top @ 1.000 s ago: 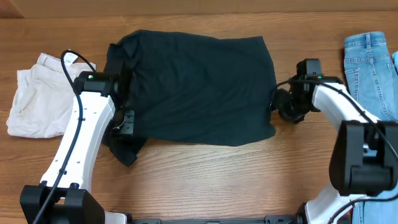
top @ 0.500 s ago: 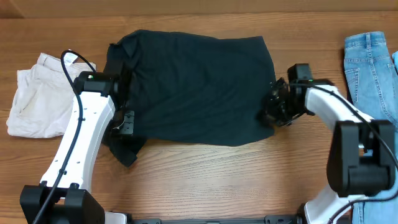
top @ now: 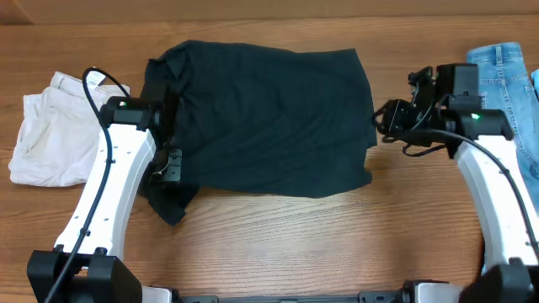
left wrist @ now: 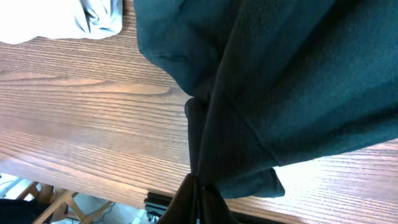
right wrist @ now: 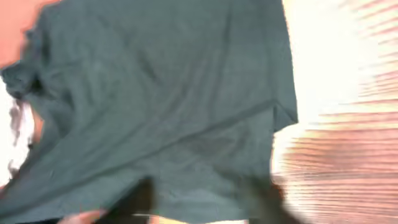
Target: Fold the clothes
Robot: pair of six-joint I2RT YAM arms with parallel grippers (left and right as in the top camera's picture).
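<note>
Dark navy-black cloth fills the middle of the wooden table (top: 278, 244): the T-shirt (top: 261, 122) lies spread in a rough rectangle, with no lettering showing on the upper face. A rumpled bit of it trails toward the front edge at its left end. The left gripper (left wrist: 198, 202) is pinched fully closed on the shirt's left side, and its wrist view shows the fabric drawn into a tight pleat that runs down into the fingertips. The right gripper (top: 384, 119) hovers just beside the shirt's right edge. In its blurred wrist view the two fingers stand apart with nothing caught between them, so it looks open and empty. My reading is that the fold is only at its grasping step: one side is secured and the other is not yet taken. The next move calls for the right jaws to come onto the right edge, close on the cloth, and then lift level with the left so the shirt can be carried over itself evenly. The beige shorts (top: 50, 126) lie near the left edge, close beside the left arm. The blue jeans (top: 501, 93) lie at the right edge, behind the right arm. Neither is touching the shirt, but both narrow the room for a wide swing. The loose bunch at the front left may drag and spoil a clean crease.
</note>
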